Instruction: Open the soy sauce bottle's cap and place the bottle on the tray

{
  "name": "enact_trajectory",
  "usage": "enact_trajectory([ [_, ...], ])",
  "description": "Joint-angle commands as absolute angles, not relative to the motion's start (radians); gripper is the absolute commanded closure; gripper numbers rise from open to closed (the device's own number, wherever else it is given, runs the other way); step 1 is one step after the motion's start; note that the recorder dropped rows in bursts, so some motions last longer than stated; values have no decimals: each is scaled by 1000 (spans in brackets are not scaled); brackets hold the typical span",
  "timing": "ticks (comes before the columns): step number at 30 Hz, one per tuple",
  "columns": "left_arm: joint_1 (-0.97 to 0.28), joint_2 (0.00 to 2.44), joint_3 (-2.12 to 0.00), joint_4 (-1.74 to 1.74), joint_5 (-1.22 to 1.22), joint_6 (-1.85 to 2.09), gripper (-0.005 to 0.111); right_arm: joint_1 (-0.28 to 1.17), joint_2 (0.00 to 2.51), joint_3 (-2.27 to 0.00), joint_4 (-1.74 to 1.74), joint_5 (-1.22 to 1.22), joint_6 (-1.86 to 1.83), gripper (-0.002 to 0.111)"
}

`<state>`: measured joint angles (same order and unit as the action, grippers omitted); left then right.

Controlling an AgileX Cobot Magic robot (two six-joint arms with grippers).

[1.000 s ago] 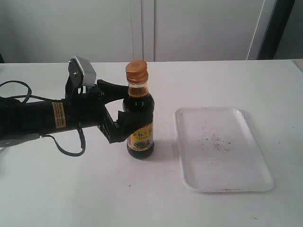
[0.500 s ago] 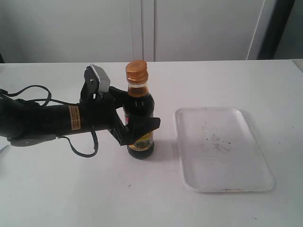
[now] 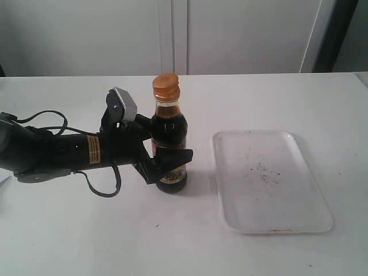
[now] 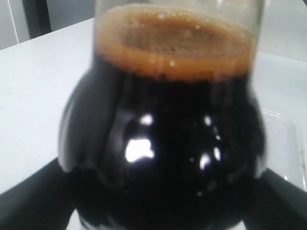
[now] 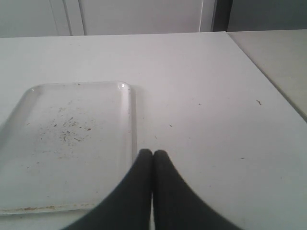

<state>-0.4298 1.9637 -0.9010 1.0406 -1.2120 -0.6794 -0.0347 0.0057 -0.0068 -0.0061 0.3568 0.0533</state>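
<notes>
The soy sauce bottle (image 3: 169, 129) stands upright on the white table, left of the tray (image 3: 287, 190). Its golden-orange cap (image 3: 165, 86) is down on the neck. My left gripper (image 3: 169, 158) reaches in from the left and is starting to close around the bottle's lower body, with one black finger (image 3: 179, 156) crossing the yellow label. In the left wrist view the dark bottle (image 4: 168, 143) fills the frame between the fingers (image 4: 29, 201), and the cap is out of sight. My right gripper (image 5: 152, 153) is shut on nothing, low over the table beside the tray (image 5: 96, 167). It does not show in the exterior view.
A black cable (image 3: 34, 118) loops off the left arm onto the table. The tray holds only dark specks (image 3: 261, 171). The table's edge (image 5: 268, 81) runs close on the right gripper's far side, with white cabinet doors (image 3: 172, 34) behind the table.
The left gripper moved down with its fingers around the bottle, then began to draw them in around its lower body. The bottle and tray stayed in place.
</notes>
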Motion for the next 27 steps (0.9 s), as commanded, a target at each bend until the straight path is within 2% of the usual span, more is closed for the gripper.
enact_trajectory([
  [1,-434,1962,-908,1032,-1221,-677,43,-30,0,0,-9,352,59,108],
  [4,-434,1962,-908,1032,-1221,-677,72,-30,0,0,-9,352,59,108],
  [5,-434,1962,-908,1034,-1221,-677,90,-30,0,0,-9,352,59,108],
  [7,-434,1962,-908,1034,-1221,-671,106,-30,0,0,-9,352,59,108],
  [27,-434,1962,-908,1032,-1221,-666,106,-30,0,0,-9,352,59,108],
])
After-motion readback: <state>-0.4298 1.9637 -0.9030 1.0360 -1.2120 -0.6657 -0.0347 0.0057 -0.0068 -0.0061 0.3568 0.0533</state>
